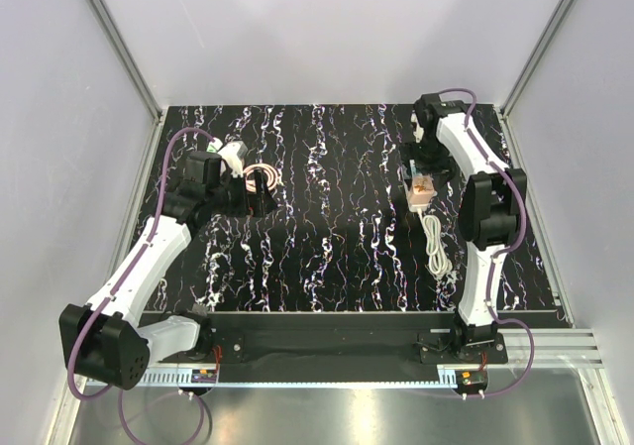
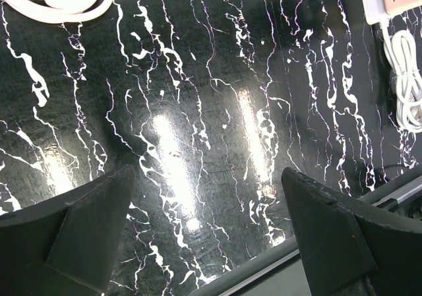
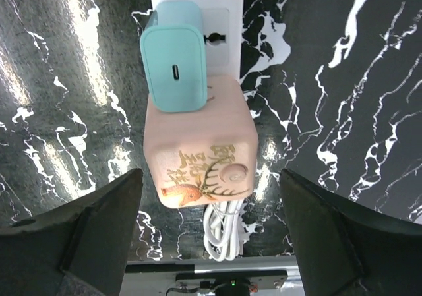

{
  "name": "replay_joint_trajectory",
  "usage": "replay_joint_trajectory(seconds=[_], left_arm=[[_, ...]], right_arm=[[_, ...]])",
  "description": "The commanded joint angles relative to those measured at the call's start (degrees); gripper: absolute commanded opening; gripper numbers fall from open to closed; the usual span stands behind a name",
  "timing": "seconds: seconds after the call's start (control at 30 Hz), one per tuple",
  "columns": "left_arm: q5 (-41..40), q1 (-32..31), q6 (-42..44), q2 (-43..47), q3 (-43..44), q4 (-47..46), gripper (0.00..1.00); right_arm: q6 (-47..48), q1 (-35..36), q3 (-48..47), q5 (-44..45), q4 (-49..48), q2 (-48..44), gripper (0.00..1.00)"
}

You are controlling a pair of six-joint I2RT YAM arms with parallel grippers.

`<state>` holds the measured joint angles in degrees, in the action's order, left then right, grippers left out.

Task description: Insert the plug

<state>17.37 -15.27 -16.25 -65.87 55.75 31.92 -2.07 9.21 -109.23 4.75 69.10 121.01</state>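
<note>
The plug (image 3: 201, 141) is a peach-tan cube with a gold deer print. It stands on the white power strip (image 3: 221, 26) right beside a teal charger (image 3: 175, 55). My right gripper (image 3: 210, 175) is open, one finger on each side of the cube with a clear gap, touching nothing. In the top view the plug (image 1: 422, 191) sits at mid-right, just in front of the right gripper (image 1: 418, 163). My left gripper (image 2: 208, 172) is open and empty above bare table, near the coiled cable (image 1: 265, 179).
The strip's bundled white cord (image 1: 434, 242) runs toward the near edge. It also shows in the left wrist view (image 2: 405, 78) and under the cube in the right wrist view (image 3: 224, 233). A small white-and-green piece at the far left is part of my left arm. Enclosure walls stand on three sides.
</note>
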Motion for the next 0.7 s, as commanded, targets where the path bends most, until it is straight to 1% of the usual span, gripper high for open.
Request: replay_joint_trajectory(seconds=[0.0,0.13,0.17,0.27,0.33,0.37,0.43,0.5,0.53,0.67], left_arm=[[1.3,0.3,1.0,0.2,0.2,-2.7,0.99],[1.4,0.3,1.0,0.3,0.2,-2.7,0.99],[1.4,0.3,1.0,0.3,0.2,-2.7,0.99],[1.4,0.3,1.0,0.2,0.3,-2.7,0.99],[1.4,0.3,1.0,0.3,0.3,-2.7,0.99],[1.6,0.3,1.1,0.4,0.4,-2.6,0.99],[1.5,0.3,1.2,0.5,0.4,-2.7,0.99],[1.4,0.3,1.2,0.5,0.3,-2.7,0.99],[1.4,0.3,1.2,0.4,0.2,-2.6,0.99],[1.5,0.3,1.2,0.0,0.3,-2.7,0.99]], right_arm=[[-1.4,0.0,-2.8,1.0,2.5,-5.0,0.89],[-2.0,0.0,-1.5,0.4,2.5,-8.0,0.83],[-1.9,0.0,-1.3,0.2,2.5,-8.3,0.79],[-1.8,0.0,0.9,-0.4,1.4,-8.7,0.51],[-1.8,0.0,2.8,-1.1,0.0,-8.5,0.37],[-1.9,-0.1,3.4,-1.2,-0.5,-8.2,0.35],[-2.2,0.0,6.0,-2.5,-2.2,-7.6,0.27],[-2.5,0.1,8.8,-2.9,-4.6,-7.5,0.24],[-2.5,0.0,10.9,-2.2,-5.7,-7.0,0.2],[-2.5,0.1,12.3,-0.1,-5.9,-5.8,0.15]])
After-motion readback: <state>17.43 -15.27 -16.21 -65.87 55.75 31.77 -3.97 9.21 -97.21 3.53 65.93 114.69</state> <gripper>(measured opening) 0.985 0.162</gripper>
